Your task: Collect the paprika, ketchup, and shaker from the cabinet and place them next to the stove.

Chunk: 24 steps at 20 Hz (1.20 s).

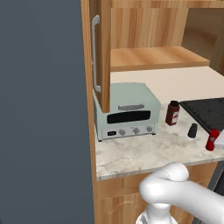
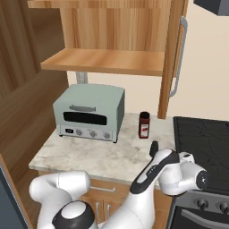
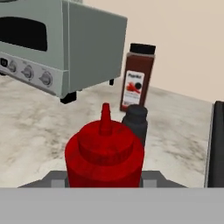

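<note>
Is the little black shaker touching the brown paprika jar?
Apart. In the left base view, pale counter shows plainly between the shaker and the paprika jar.

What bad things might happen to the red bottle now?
1. The ketchup sits in the claw right beside the shaker; setting it down carelessly might tip the shaker.
2. It is near the counter's front edge by the stove, so a nudge while letting go might send it off.
3. The paprika stands close behind, within reach of a swing.
</note>
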### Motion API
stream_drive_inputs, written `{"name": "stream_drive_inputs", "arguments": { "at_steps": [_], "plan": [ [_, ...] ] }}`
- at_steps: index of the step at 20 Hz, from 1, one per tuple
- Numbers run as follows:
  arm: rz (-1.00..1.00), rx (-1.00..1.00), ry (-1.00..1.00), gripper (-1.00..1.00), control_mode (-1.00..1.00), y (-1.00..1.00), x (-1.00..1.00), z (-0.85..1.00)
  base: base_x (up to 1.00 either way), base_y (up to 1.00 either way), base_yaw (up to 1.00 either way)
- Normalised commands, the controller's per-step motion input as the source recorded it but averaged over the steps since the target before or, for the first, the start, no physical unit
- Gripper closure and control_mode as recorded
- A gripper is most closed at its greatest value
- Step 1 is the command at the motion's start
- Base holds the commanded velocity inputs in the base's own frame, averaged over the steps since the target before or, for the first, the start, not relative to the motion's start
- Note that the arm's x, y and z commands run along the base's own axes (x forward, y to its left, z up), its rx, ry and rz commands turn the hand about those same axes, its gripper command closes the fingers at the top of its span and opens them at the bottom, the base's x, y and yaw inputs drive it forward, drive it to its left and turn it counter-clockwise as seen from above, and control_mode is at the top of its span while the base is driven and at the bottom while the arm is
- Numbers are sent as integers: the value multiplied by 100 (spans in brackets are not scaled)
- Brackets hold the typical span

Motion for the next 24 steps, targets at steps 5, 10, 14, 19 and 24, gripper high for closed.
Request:
{"name": "stream_drive_inputs", "arguments": {
  "at_steps": [5,10,14,19,24],
  "plan": [
    [0,6,-6,100,-100,0,6,-11,0,0,0],
    [0,3,-7,100,-100,0,4,-18,0,0,0],
    [-1,-1,-1,100,-100,13,0,-30,0,0,0],
    [0,-3,3,-100,-100,7,0,-15,0,0,0],
    [0,0,0,-100,-100,1,-2,0,0,0,0]
  ]
}}
